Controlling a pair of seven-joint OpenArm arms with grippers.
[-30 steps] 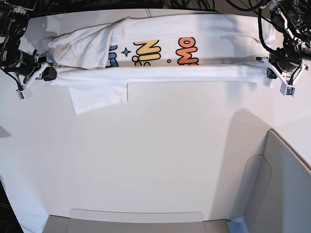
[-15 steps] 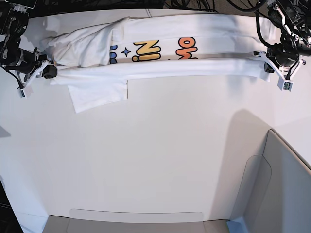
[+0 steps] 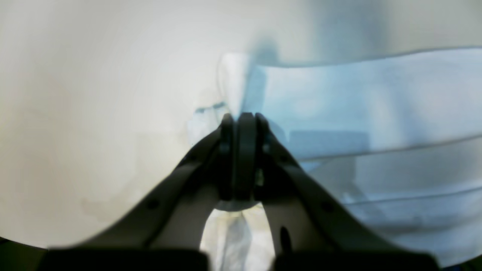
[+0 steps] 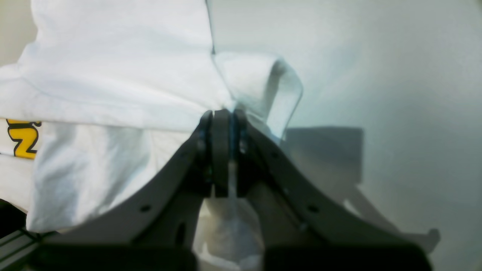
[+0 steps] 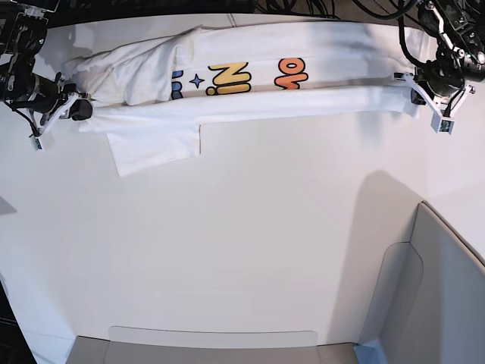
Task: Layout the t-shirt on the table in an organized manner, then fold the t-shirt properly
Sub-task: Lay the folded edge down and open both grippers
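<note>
T-shirt [image 5: 250,91] fabric sits pinched in both grippers at the far side of a white bench [image 5: 250,250]. The left gripper [image 3: 241,118] has its jaws pressed together on a bunched corner of the cloth, with layered folds of the white shirt spreading to one side of it and bare bench to the other. The right gripper [image 4: 220,113] is likewise clamped on a gathered fold at the opposite end, a loop of cloth curling just beside its tip and part of a yellow printed letter [image 4: 20,137] showing farther off. Between the two grippers the shirt runs as a long, narrow, folded band, its yellow and orange lettering facing up, one sleeve [image 5: 155,148] lying flat on the bench on the nearer side of the band. Outward from the grippers the smooth bench stretches pale and glossy, carrying soft shadows. A grey panel [image 5: 432,288] stands at the bench's near corner, well apart from the shirt. Dark cables [image 5: 318,9] hang beyond the far edge.
</note>
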